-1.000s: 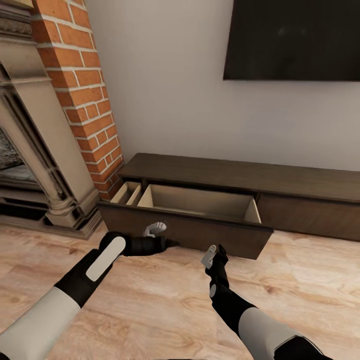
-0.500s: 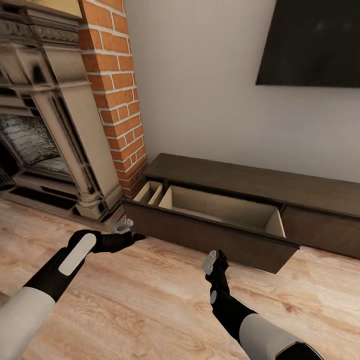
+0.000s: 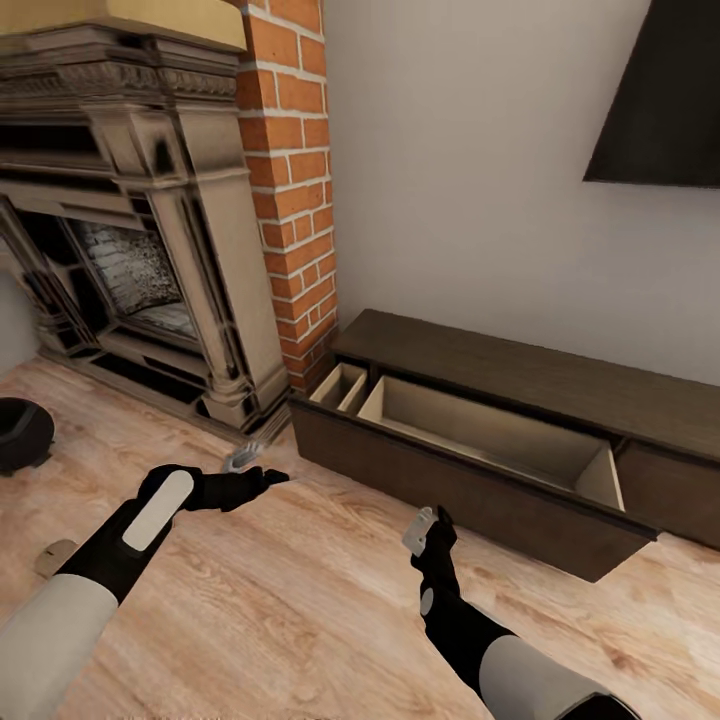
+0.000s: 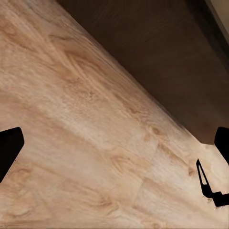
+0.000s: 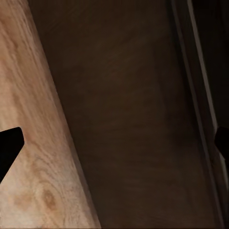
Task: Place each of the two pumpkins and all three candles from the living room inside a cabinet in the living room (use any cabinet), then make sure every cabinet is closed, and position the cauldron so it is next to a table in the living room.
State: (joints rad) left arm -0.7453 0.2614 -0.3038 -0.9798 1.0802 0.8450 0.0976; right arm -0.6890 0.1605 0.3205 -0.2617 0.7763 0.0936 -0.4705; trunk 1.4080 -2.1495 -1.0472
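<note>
At centre right of the head view, the cabinet [image 3: 480, 440] stands with its drawer pulled out; cauldron [image 3: 20, 433] at left edge. Left gripper [image 3: 243, 460] and right gripper [image 3: 425, 525] both spread, empty.

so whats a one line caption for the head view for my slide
Both grippers, left and right, empty above the wooden floor before the dark cabinet, its drawer pulled open, fireplace alongside.

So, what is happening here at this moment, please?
A two-armed robot stands on the wooden floor in front of the low dark cabinet, whose long drawer is pulled out and shows a pale inside with nothing visible in it. The left gripper and the right gripper are both open and hold nothing. A black cauldron sits at the edge of the head view, near the fireplace.
</note>
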